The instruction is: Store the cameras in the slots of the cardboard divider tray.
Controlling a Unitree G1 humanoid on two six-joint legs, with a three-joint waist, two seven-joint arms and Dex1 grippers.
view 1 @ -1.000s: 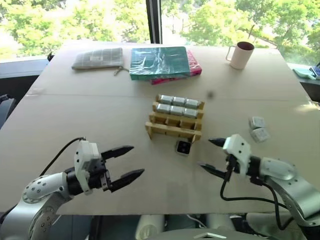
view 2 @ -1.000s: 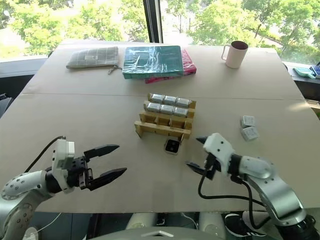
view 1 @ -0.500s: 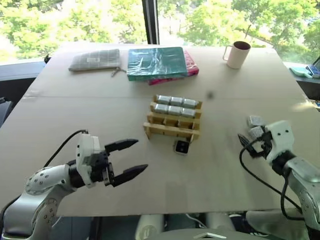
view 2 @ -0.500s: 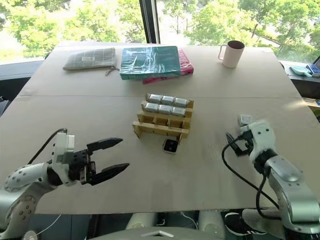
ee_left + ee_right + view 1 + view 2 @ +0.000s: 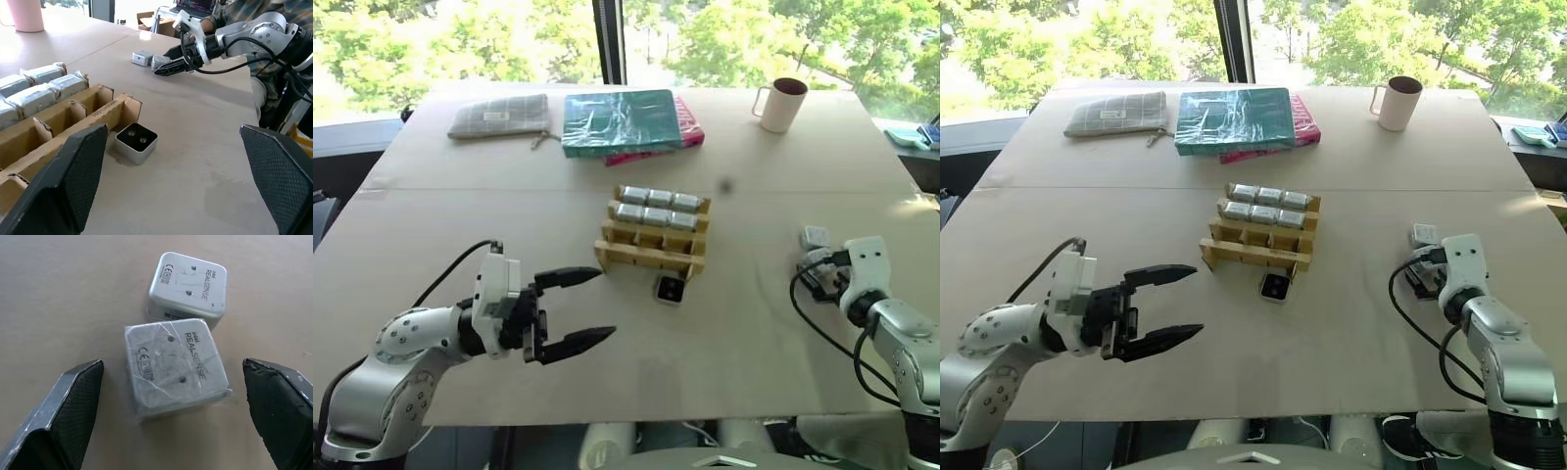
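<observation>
We see the desk (image 5: 460,215) spread wide ahead of both sets of jaws, and nothing is gripped in either. On its far side, well beyond the jaws, lie a teal book (image 5: 622,119) on top of a pink one, a grey checked pouch (image 5: 501,116) and a pale pink mug (image 5: 779,104).

The cardboard divider tray (image 5: 654,235) stands at mid-desk, between the two arms and further out than the left gripper (image 5: 579,307). Its two back rows hold wrapped cameras (image 5: 656,208), three to a row; the front row of slots is bare. The left jaws stand wide open above the desk and point right, past the tray's front.

The right gripper (image 5: 171,401) reaches out over the right side of the desk, well apart from the tray. Its jaws are spread wide on either side of a wrapped camera (image 5: 176,367) lying flat, touching neither flank. A second, bare camera (image 5: 188,284) lies just past the wrapped one, nearly touching it.

One more loose camera (image 5: 670,289) lies just before the tray's front right corner, its black lens face up.
</observation>
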